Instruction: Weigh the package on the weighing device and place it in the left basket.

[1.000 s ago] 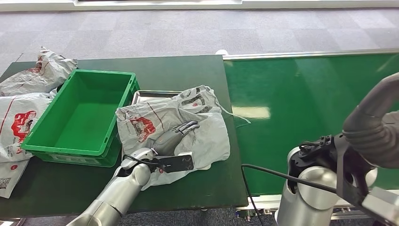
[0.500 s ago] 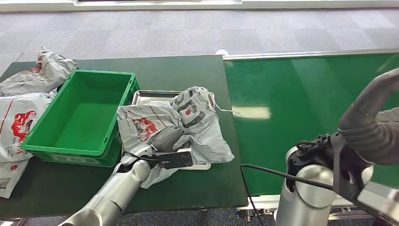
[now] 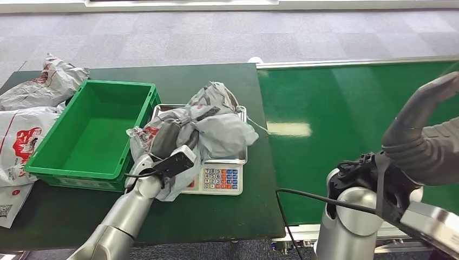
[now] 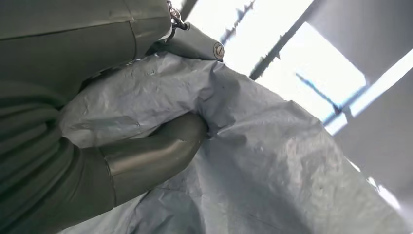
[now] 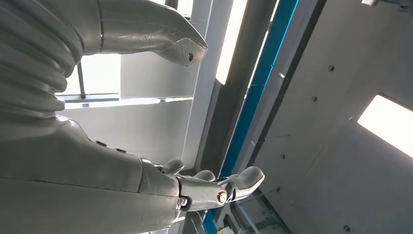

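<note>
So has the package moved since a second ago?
Yes. The package, gripped by the left hand, has bunched up off the scale's keypad, toward the green basket.

The package [image 3: 208, 122] lies on the scale [image 3: 219, 176], seemingly partly lifted, right of the basket [image 3: 89, 130].

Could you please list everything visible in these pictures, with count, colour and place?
package: one, grey-white with red print, bunched on the scale, gripped by the left robot hand.
scale: one, silver tray with coloured keypad, on the table beside the basket.
basket: one, green, on the table's left part.
other bags: several, white with red print, left of the basket.
table: one, dark green.
conveyor belt: one, green, right of the table.
left robot hand: grey, holding the package.
right robot hand: grey, fingers apart, holding nothing.
</note>
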Available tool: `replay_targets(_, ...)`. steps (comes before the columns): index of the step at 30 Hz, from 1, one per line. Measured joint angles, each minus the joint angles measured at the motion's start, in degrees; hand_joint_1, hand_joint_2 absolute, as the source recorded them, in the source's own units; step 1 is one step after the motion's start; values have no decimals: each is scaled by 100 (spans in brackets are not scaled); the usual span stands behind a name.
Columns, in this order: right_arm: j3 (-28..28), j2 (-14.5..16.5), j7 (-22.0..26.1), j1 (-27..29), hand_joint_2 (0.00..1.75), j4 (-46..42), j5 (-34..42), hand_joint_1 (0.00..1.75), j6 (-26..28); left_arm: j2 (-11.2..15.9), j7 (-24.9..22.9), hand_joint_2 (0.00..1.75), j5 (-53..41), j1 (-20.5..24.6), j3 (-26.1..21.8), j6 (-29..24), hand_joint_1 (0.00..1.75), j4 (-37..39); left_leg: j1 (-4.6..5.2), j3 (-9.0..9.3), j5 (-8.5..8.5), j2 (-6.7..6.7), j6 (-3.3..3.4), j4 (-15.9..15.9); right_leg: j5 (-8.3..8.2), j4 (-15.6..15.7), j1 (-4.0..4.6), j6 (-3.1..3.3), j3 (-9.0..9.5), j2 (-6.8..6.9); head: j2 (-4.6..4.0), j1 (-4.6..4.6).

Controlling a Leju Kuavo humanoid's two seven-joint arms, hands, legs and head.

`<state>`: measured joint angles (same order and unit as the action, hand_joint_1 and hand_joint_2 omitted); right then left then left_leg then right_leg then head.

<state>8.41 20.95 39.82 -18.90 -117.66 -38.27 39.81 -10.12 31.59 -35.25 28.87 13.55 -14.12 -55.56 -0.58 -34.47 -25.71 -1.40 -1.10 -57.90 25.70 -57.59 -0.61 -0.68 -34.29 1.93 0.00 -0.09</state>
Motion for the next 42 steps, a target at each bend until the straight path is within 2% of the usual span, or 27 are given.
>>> replay_targets(3, 0, -1, 0, 3, 175, 31, 10, 0, 1, 33, -204, 175, -316, -3, -303, -916, 175, -417, -2, 2, 1, -1, -1, 0, 0, 0, 1, 0, 0, -1, 0, 0)
replay_targets(9, 0, -1, 0, 3, 175, 80, 23, 0, 1, 97, -406, 175, -656, -9, -606, -1438, 175, -808, -4, 0, 2, 1, -2, 0, 0, -1, 2, 1, 1, 1, 0, 0)
replay_targets(12, 0, -1, 0, 2, 175, 116, 55, 0, 1, 215, -842, 175, -1439, 68, -807, -2251, 175, -893, -4, 0, 2, -2, -3, 0, -1, -2, 3, 2, 0, -2, 0, 1)
replay_targets(14, 0, -1, 0, 0, 175, 152, 68, 0, 1, 302, -1173, 175, -2218, 181, -1077, -2519, 175, -990, -5, 1, 3, -2, -4, 0, -1, -2, 4, 2, -1, -3, 0, 0)
replay_targets(17, 0, -1, 0, -4, 175, 207, 65, 0, 1, 420, -1746, 175, -3815, 396, -1539, -2522, 175, -973, -8, 2, 5, 3, -6, 1, 0, -2, 6, 4, -2, 1, 0, -1)
replay_targets(19, 0, -1, 1, -8, 175, 235, 53, 0, 1, 538, -2269, 175, -4742, 617, -1681, -2345, 175, -595, -10, 3, 8, 6, -10, 1, 1, -3, 8, 7, -1, 5, 0, -1)
replay_targets(22, 0, -1, 1, -12, 175, 266, 20, 0, 0, 709, -3103, 175, -5117, 1008, -1610, -2105, 175, 395, -12, 5, 10, -3, -14, 1, -5, -4, 8, 13, -1, -2, 0, -1)
replay_targets(24, 0, -1, 1, -13, 175, 279, -4, 0, 0, 791, -3399, 175, -5116, 1192, -1519, -2118, 175, 1023, -12, 6, 12, -6, -15, 1, -8, -4, 9, 14, -1, -5, 0, -2)
replay_targets(31, 0, -1, 0, -15, 175, 296, -20, 0, 1, 910, -3501, 175, -5108, 1493, -1444, -2554, 175, 2295, -12, 4, 13, -1, -18, 1, -8, -4, 9, 14, -1, -4, 0, 0)
replay_targets(39, 0, -1, 0, -17, 175, 315, -20, 0, 1, 945, -3548, 175, -5116, 1656, -1403, -2614, 175, 2841, -12, 5, 13, -2, -18, 1, -7, -4, 10, 14, -1, -4, 0, 0)
replay_targets(41, 0, -1, 0, -18, 175, 316, -22, 0, 1, 949, -3662, 175, -5122, 1677, -1384, -2620, 87, 2890, -13, 5, 13, -2, -18, 1, -7, -4, 10, 14, -1, -4, 0, 0)
replay_targets(42, 0, -1, 0, -18, 175, 317, -25, 0, 0, 955, -3800, 131, -5123, 1686, -1357, -2622, 44, 2910, -13, 5, 14, -2, -18, 1, -8, -4, 10, 14, -1, -4, 0, 0)
